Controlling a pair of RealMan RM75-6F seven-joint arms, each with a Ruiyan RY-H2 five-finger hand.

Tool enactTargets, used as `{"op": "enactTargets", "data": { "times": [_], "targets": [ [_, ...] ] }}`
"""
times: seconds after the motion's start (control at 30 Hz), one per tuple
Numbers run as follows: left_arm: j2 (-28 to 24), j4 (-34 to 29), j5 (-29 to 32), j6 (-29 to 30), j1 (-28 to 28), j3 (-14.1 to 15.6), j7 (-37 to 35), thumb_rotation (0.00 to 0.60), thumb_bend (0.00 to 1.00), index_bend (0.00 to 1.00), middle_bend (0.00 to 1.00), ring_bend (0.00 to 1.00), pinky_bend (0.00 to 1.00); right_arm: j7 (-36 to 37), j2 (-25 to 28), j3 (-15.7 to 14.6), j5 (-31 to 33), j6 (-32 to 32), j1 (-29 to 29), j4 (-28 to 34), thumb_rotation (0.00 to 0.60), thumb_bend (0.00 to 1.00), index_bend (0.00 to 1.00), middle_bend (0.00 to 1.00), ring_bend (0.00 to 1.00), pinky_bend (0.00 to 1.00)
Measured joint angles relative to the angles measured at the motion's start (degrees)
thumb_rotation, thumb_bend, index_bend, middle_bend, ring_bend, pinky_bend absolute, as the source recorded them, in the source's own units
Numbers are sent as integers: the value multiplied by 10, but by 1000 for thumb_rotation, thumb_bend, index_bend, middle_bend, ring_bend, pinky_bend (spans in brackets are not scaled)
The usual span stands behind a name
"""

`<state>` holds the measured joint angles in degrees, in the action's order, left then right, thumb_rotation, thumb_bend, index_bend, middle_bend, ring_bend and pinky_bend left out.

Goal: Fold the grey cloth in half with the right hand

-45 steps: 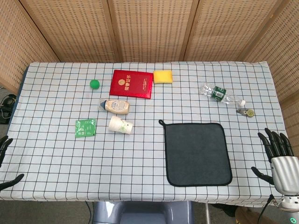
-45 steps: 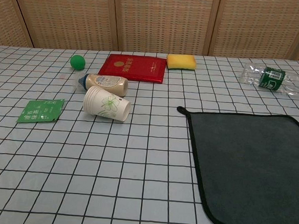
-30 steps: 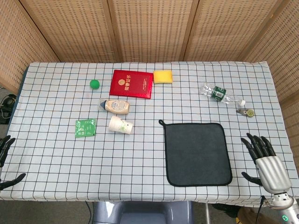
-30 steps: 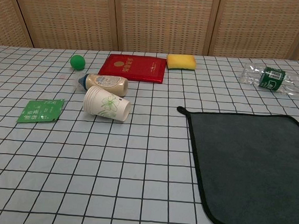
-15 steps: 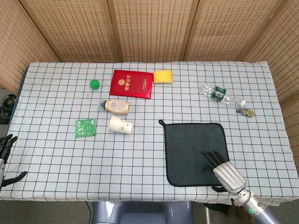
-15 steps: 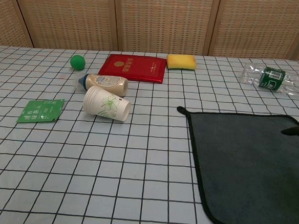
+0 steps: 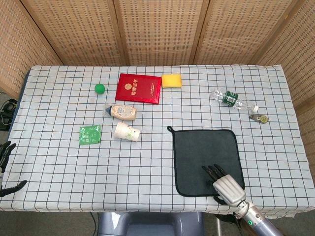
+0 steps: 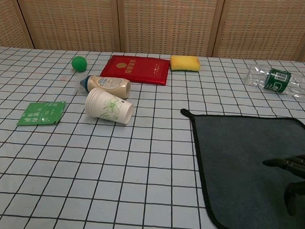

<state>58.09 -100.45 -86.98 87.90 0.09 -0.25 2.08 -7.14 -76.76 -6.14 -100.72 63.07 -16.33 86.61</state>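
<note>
Cloth (image 7: 208, 161) of dark grey pile, square with rounded corners, a black stitched border and a small corner loop, is lying flat on the near right of the checked tabletop (image 7: 147, 162). The right robot hand (image 7: 222, 183), silvery with black fingers (image 8: 290, 165), is down at the cloth's near edge, fingers apart and gripping nothing. The head view is showing the left robot hand (image 7: 6, 169) at the tabletop's left edge, open; the chest view is leaving it out. A red booklet (image 8: 136, 69) with an unreadable gold emblem, a spongy yellow block (image 8: 185, 63), a tipped paper cup (image 8: 109, 106) and a crumpled clear bottle (image 8: 276, 81) are lying well apart from the cloth.
</note>
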Motion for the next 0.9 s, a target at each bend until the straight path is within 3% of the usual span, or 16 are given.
{"op": "enactTargets", "data": {
  "times": [0.7, 0.9],
  "targets": [
    [2, 0, 1, -4, -2, 1, 4, 600, 0, 0, 0, 0, 0, -12, -33, -14, 7, 7, -8, -52, 600, 467, 492, 0, 0, 0],
    [3, 0, 1, -5, -2, 2, 5, 600, 0, 0, 0, 0, 0, -14, -39, -17, 7, 11, -9, -61, 600, 541, 506, 0, 0, 0]
  ]
}}
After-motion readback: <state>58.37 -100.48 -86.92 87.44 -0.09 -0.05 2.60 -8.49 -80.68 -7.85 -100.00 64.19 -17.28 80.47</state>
